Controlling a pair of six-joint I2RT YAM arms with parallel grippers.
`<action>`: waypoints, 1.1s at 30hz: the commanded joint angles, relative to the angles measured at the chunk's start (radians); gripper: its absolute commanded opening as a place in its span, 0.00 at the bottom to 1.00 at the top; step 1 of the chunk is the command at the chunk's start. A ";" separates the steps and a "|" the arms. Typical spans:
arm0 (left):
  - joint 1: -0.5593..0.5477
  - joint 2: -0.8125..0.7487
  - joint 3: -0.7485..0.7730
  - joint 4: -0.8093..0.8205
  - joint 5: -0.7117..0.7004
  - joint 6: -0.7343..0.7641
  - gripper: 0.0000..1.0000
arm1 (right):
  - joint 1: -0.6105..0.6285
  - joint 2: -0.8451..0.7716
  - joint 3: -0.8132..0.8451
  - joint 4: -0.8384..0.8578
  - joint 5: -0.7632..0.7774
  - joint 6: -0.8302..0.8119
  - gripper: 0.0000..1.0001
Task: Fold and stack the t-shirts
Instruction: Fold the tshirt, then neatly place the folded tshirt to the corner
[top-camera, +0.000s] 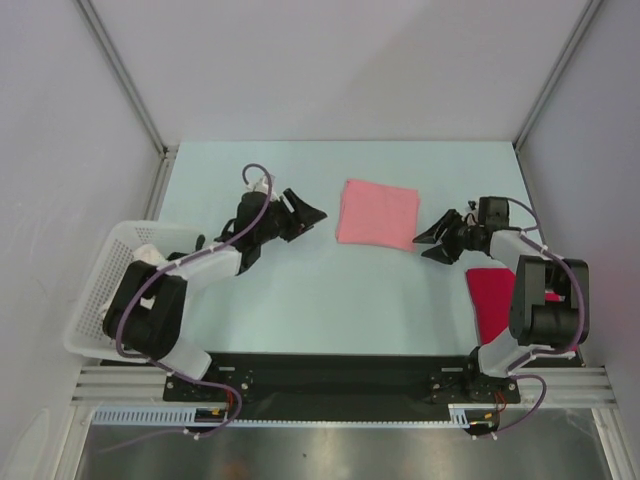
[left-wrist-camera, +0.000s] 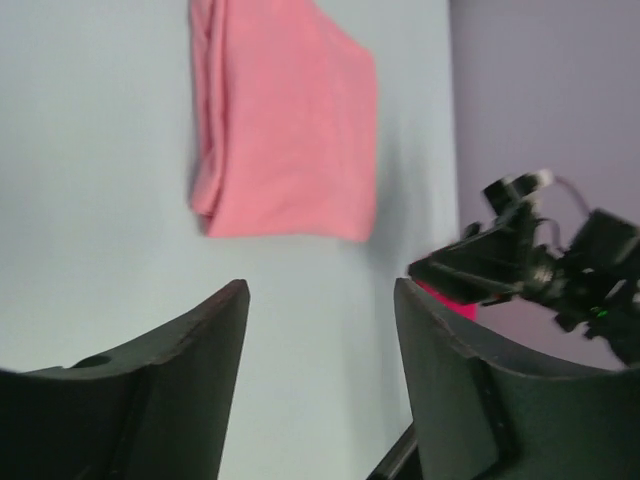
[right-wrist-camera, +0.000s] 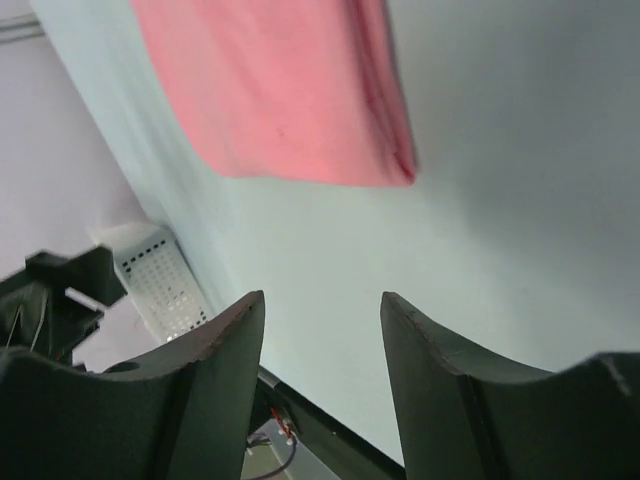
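Pink shirt (top-camera: 377, 213) lies folded mid table (top-camera: 330, 300), between L hand (top-camera: 313, 215) & R hand (top-camera: 422, 247). Both hands are wide, holding nothing. Red shirt (top-camera: 490, 300) sits near right, partly under R arm (top-camera: 545, 300).

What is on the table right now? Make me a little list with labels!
pink shirt: folded into a square, in the middle of the table
red shirt: near the right edge, partly hidden by the right arm
basket: white, at the left edge
left end effector: open, empty, just left of the pink shirt
right end effector: open, empty, just right of the pink shirt
stacked: not yet, the shirts lie apart
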 joint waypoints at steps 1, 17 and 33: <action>-0.089 -0.009 -0.105 0.134 -0.155 -0.236 0.68 | 0.033 0.039 -0.014 0.020 0.123 0.070 0.56; -0.434 0.356 -0.089 0.550 -0.502 -0.829 0.66 | 0.027 0.283 0.150 0.037 0.090 0.091 0.55; -0.451 0.497 0.014 0.611 -0.556 -0.792 0.67 | 0.061 0.248 0.117 -0.013 -0.041 0.142 0.10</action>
